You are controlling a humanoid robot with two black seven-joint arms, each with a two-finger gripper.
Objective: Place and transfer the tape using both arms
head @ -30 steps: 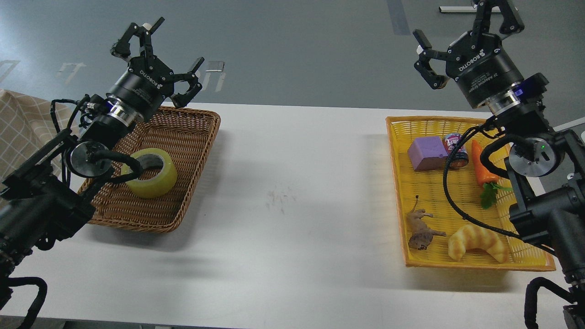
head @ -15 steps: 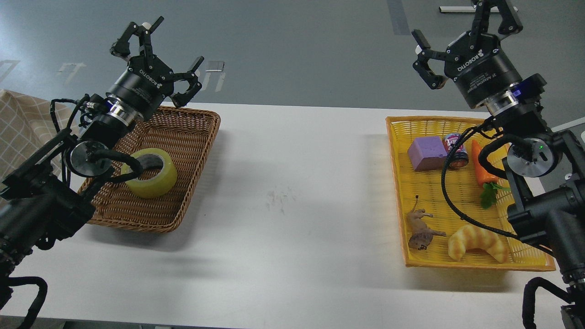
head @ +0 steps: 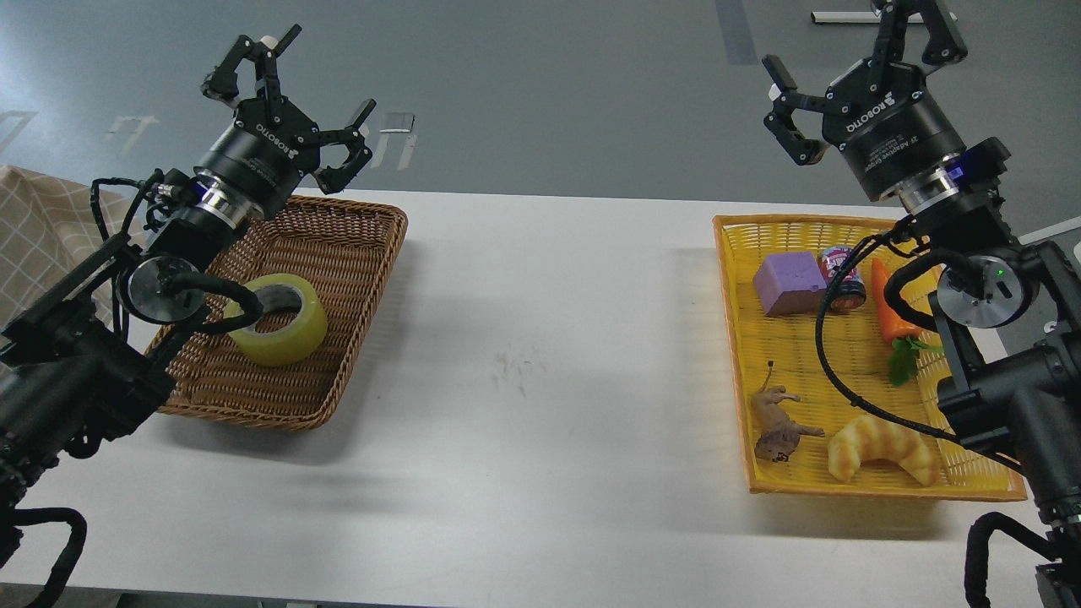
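Far left edge: checked beige cloth (head: pixel 34 228). Left tool (head: pixel 287 105) in upper left of frame, fingers spread wide, holding nothing; it sits slightly higher and further left than half a second ago, small shift only. Left arm (head: pixel 76 371) runs up from lower left corner; its black cable loops in front of the tape. Tape (head: pixel 279 319) lies flat, core hole up, in the brown wicker basket (head: pixel 338 253) at left-centre of the white tabletop (head: pixel 549 380); same spot as earlier, untouched. Middle of tabletop bare apart from a faint scuff mark (head: pixel 511 367). Right side: yellow tray (head: pixel 730 355) with purple block (head: pixel 790 284), small can (head: pixel 842 274) just beside it, toy carrot (head: pixel 891 317), toy animal (head: pixel 777 426) and croissant toy (head: pixel 882 447) at the tray's lower end; none moved. Right tool (head: pixel 853 89) in upper right of frame, above the tray's far edge, fingers released and empty, nearly the same pose as before. Right arm (head: pixel 1005 397) enters from lower right.
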